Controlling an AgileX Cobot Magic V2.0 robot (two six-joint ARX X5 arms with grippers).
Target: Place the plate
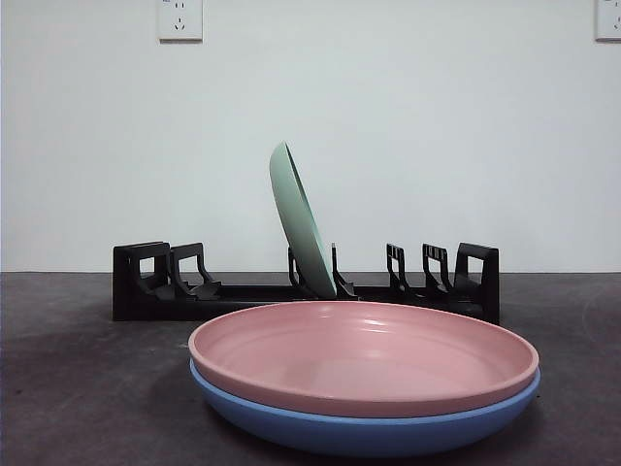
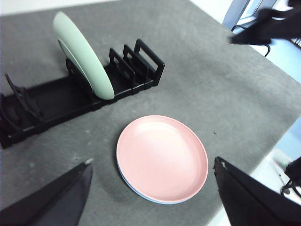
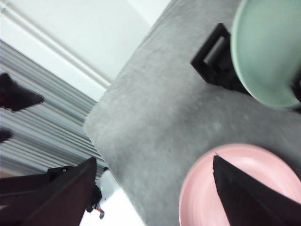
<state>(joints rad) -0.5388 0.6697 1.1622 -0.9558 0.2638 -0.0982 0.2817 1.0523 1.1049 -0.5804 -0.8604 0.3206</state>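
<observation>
In the rack point(image 1: 155, 282), a green plate point(image 1: 301, 218) leans; side slots open.

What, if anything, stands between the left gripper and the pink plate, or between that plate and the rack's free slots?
Nothing visible does. The left gripper hangs open above the pink plate, which tops the blue plate. The rack is beyond it; the green plate fills one middle slot, other slots stand free.
</observation>
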